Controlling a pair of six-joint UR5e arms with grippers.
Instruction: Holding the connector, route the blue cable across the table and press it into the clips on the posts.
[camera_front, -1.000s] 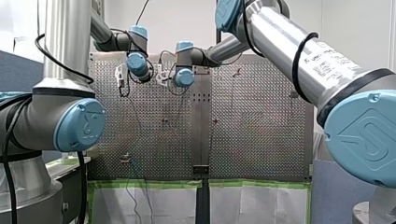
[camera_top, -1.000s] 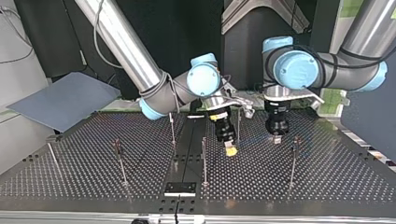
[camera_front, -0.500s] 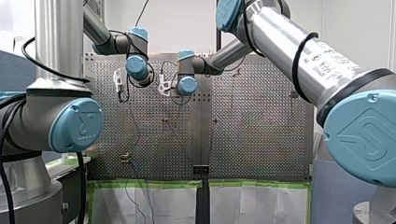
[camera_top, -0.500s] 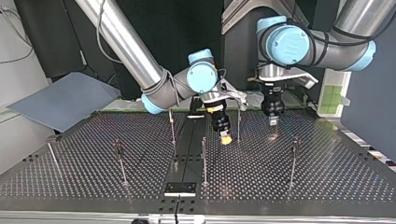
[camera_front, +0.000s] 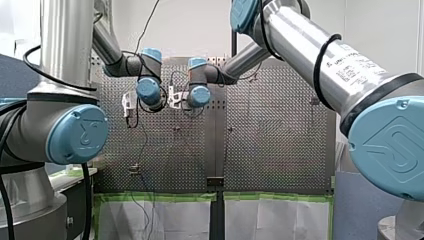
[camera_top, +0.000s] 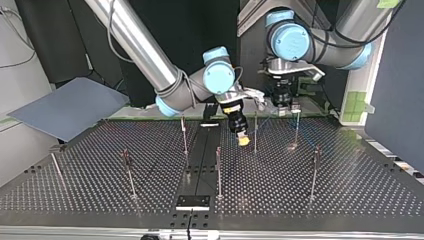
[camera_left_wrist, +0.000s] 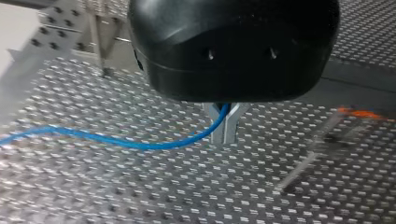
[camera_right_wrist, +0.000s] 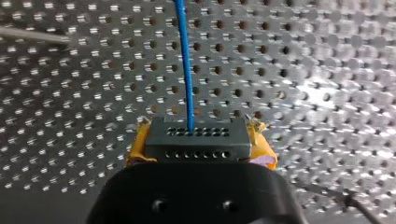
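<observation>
Right jaws clamp the connector (camera_right_wrist: 195, 140); the blue cable (camera_right_wrist: 187, 65) runs straight ahead from them. Left jaws, closed on it, stand nearer a post (camera_top: 296, 131).

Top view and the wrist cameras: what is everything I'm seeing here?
table: one, dark perforated metal, under everything.
posts: about seven, thin metal, standing across the table.
cable: one, blue, trailing over the table.
connector: one, black, at the cable's end.
sheet: one, grey, at the top view's left.
right gripper: one, yellow pads, shut on the connector.
left gripper: one, black body, shut on the cable.
</observation>
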